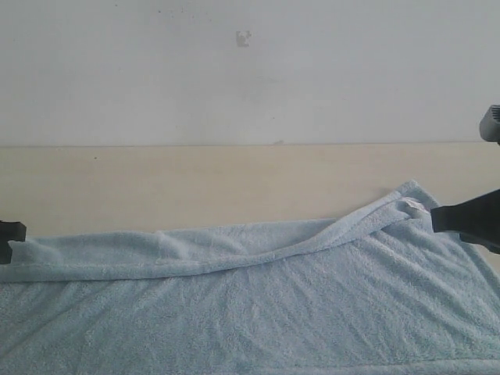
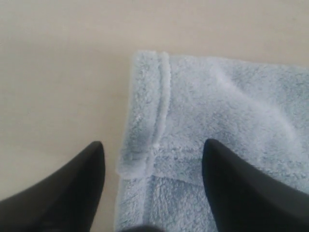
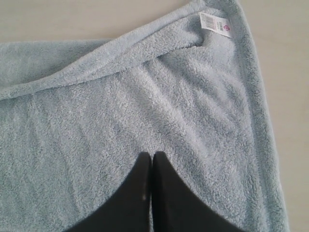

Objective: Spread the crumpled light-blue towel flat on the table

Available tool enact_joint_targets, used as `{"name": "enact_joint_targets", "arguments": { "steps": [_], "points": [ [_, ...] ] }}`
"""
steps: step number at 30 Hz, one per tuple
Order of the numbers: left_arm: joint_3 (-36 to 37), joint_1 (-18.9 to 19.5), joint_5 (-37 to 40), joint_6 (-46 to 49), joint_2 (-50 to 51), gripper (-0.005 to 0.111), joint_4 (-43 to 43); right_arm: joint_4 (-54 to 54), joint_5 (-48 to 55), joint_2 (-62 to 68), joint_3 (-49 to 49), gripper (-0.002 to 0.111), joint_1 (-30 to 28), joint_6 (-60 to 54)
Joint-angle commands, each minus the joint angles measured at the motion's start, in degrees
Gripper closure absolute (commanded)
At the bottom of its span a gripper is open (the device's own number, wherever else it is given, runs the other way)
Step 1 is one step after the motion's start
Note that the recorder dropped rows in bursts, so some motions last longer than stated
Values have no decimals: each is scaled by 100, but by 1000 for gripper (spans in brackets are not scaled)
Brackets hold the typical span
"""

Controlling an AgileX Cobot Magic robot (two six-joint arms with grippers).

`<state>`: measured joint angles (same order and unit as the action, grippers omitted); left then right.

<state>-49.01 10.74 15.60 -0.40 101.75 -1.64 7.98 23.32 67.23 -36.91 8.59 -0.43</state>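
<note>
Both towel (image 1: 234, 312) ends are attended: left gripper (image 2: 154, 145) is spread astride a folded corner (image 2: 140, 162) for grasping; right gripper (image 3: 152, 157) is closed, empty.

Plain white wall (image 1: 156, 70), small grey mark (image 1: 244, 37) high up, soft even light

The exterior camera looks low across the desk (image 1: 234, 187) and towel (image 1: 234, 312) toward the far wall (image 1: 234, 78). Each wrist camera looks steeply down from close behind its own pair. A hemmed towel corner lies between the left fingers (image 2: 72, 193), and beyond the right fingers (image 3: 164, 193) lies the corner with the label (image 3: 215, 23), which the exterior view shares.
</note>
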Motion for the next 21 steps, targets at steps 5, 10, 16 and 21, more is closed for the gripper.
{"name": "enact_joint_targets", "arguments": {
  "steps": [5, 10, 16, 21],
  "points": [
    [-33, 10, -274, 40, 294, 50, -89, 8, -35, -52, 21, 108, 9, -111],
    [-33, 10, -314, 40, 357, 59, -89, 8, -35, -52, 21, 108, 9, -122],
    [-33, 10, -349, 40, 364, 82, -109, 18, -50, -52, 21, 108, 9, -137],
    [-33, 10, -338, 40, 364, 84, -109, 23, -50, -52, 21, 108, 9, -148]
  ]
}}
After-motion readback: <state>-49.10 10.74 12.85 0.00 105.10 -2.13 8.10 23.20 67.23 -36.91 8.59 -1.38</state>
